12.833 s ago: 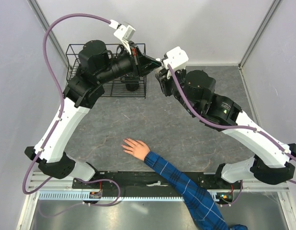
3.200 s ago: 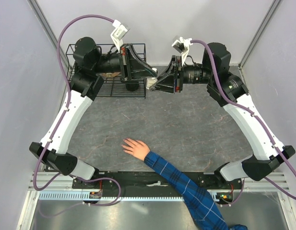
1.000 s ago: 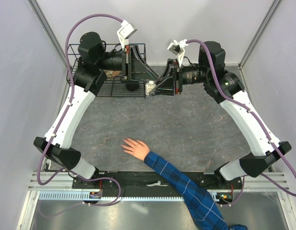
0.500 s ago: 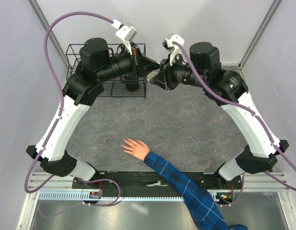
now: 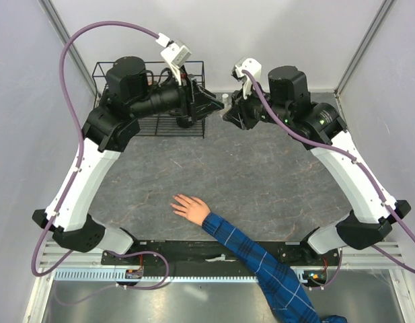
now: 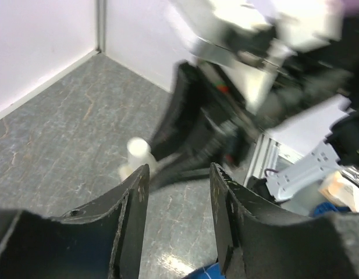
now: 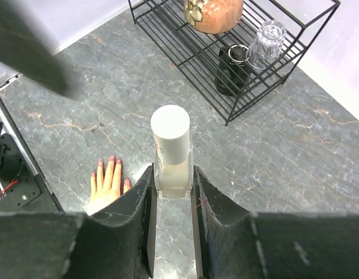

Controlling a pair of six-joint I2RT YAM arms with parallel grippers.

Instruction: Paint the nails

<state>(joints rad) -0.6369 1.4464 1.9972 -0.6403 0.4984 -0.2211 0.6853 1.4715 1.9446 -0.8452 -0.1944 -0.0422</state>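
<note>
A bare hand (image 5: 192, 208) lies flat on the grey table near the front, its arm in a blue plaid sleeve (image 5: 261, 262). The nails (image 7: 112, 159) look pinkish in the right wrist view. High over the back of the table, my right gripper (image 7: 173, 172) is shut on a small clear bottle (image 7: 173, 165) with its white cap (image 7: 170, 132) on. My left gripper (image 6: 178, 174) faces it from the left, open, with nothing between its fingers. The bottle (image 6: 137, 154) shows just beyond my left fingertip. From above, the two grippers (image 5: 219, 108) nearly meet at the cap (image 5: 227, 99).
A black wire rack (image 5: 150, 125) stands at the back left. In the right wrist view the rack (image 7: 185, 40) holds a peach-coloured round object (image 7: 213, 13), a black jar (image 7: 231, 70) and a clear glass (image 7: 266, 38). Grey walls close in the sides and back.
My left jaws have widened after being nearly shut. The right gripper has carried the bottle down a little. The hand has not moved.
</note>
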